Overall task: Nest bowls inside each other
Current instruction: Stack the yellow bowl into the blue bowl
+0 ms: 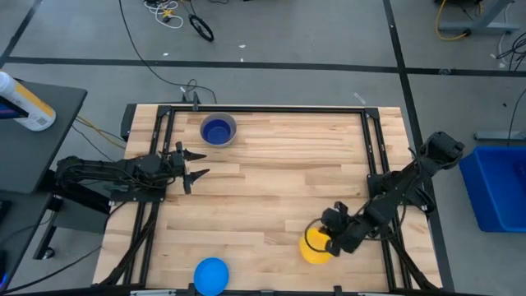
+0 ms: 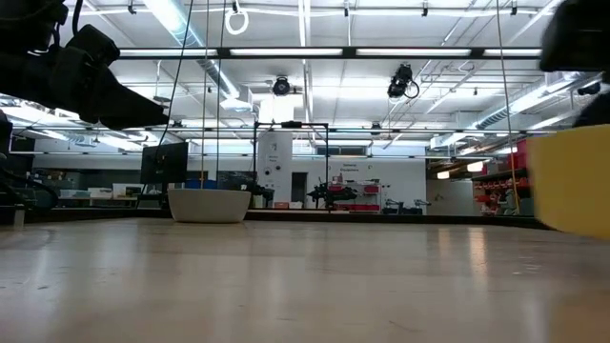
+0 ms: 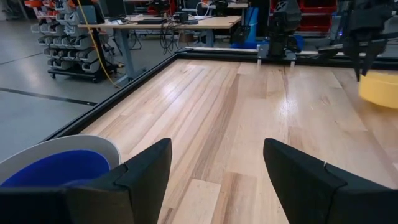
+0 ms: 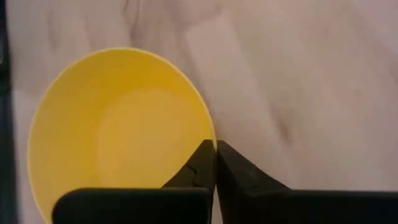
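A yellow bowl (image 1: 313, 246) (image 4: 118, 134) sits near the table's front right, and my right gripper (image 1: 333, 243) (image 4: 215, 144) is shut on its rim. At the far side a dark blue bowl sits inside a grey bowl (image 1: 218, 130) (image 3: 59, 163). A light blue bowl (image 1: 211, 275) lies at the front edge. My left gripper (image 1: 200, 164) (image 3: 214, 149) hovers open at the table's left, just on the near side of the grey bowl, with nothing between its fingers. My right gripper pinches the yellow bowl's rim (image 4: 210, 132) on the side toward the table's right edge. One finger is inside the bowl and one outside. The fingers come slanting down from the right. The bowl stands mouth up; whether its base is on the table I cannot tell.
A black frame (image 1: 263, 109) runs along the table's edges. The middle of the wooden top between the bowls is bare wood. A blue bin (image 1: 501, 185) stands on the floor beyond the right edge.
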Available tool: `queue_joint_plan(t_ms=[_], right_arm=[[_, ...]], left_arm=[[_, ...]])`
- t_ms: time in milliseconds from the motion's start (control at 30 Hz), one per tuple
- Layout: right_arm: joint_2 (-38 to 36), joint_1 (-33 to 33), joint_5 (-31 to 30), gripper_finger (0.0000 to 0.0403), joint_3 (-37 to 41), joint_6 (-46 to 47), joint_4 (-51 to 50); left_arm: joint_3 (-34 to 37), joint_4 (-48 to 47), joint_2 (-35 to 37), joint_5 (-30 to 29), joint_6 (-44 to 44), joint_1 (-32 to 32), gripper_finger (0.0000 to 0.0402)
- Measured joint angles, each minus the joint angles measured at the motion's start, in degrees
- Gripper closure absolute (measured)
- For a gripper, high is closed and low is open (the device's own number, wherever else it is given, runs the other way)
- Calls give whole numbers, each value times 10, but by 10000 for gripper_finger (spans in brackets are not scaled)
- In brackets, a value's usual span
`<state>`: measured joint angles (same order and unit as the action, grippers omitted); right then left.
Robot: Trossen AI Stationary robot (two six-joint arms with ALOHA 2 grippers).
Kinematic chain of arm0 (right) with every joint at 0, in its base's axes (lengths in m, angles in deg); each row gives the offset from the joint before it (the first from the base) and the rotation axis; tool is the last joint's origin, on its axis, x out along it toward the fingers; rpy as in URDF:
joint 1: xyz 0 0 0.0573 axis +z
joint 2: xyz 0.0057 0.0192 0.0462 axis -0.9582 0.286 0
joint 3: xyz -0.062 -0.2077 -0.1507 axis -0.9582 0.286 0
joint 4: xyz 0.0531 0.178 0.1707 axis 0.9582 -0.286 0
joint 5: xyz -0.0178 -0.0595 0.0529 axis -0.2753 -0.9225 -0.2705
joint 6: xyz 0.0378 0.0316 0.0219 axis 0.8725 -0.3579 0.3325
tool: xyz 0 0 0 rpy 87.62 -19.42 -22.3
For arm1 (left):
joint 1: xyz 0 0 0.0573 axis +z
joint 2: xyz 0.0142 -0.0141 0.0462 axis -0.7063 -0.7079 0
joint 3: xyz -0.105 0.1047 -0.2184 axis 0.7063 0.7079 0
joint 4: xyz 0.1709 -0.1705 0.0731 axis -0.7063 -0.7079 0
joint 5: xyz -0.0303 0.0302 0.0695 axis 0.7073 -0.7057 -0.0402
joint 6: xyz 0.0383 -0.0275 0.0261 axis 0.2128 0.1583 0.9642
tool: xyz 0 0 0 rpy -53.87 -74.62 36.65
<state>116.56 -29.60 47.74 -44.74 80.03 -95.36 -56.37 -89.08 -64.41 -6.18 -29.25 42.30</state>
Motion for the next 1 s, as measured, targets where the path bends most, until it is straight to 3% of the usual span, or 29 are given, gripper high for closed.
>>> queue_joint_plan(t_ms=[167,400,533,700,833,1000], right_arm=[[0,-79,-31,399,0,-109,50],[26,-239,-43,401,0,-330,255],[73,-348,20,401,0,-441,403],[143,-479,127,402,-13,-493,563],[204,-552,190,402,-75,-506,586],[277,-585,245,402,-195,-530,576]], left_arm=[[0,-1,0,0,1,0,141],[0,-1,0,0,1,0,141],[0,-2,0,-1,4,0,141],[-1,-10,0,-6,6,0,141],[-2,-15,0,-17,6,0,141],[-2,-17,0,-19,6,0,141]])
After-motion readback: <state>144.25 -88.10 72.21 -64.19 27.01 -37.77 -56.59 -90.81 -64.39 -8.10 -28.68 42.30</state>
